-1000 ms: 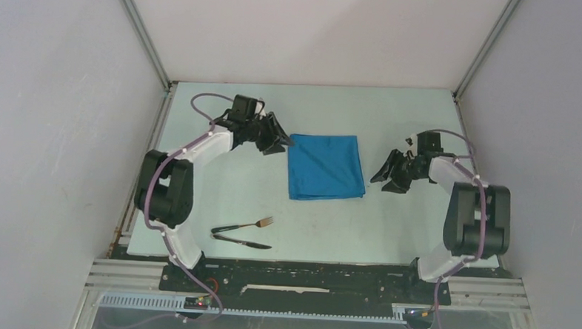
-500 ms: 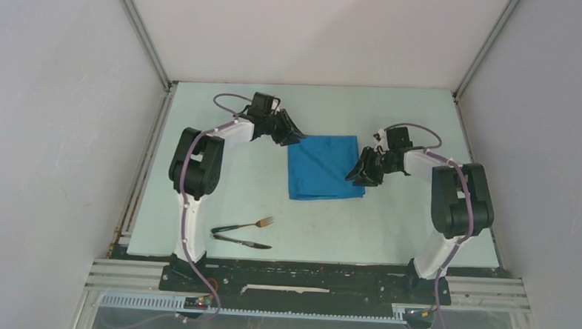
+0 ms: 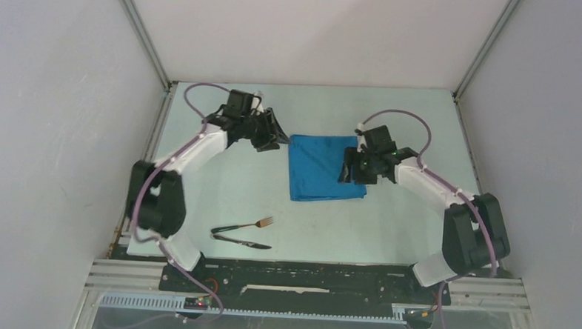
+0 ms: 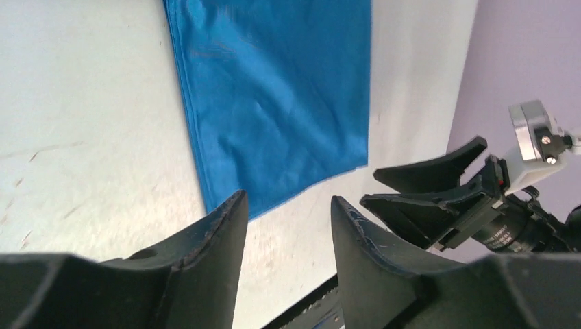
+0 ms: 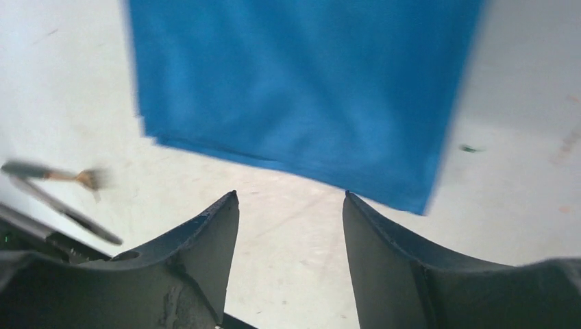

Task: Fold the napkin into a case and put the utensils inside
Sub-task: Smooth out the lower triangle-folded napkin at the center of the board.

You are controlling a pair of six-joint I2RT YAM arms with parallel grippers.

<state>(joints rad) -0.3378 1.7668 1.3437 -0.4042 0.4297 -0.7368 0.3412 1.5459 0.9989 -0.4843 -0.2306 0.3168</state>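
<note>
Lying flat on the table (image 3: 389, 221), the napkin (image 3: 325, 168) is sitting folded into a rough square toward the far middle. The left end effector (image 3: 279, 139) is hanging just beside the napkin's far left corner. Its fingers are standing apart, with only bare table showing between them in the left wrist view. The right end effector (image 3: 347, 171) is hovering over the napkin's right edge, its fingers also spread and gripping nothing. It is not touching the cloth, though the right wrist view is blurred. The fork (image 3: 252, 224) and the knife (image 3: 242, 242) are lying side by side near the front left of the table. They are resting well apart from the napkin, with their handles close together at the left.
</note>
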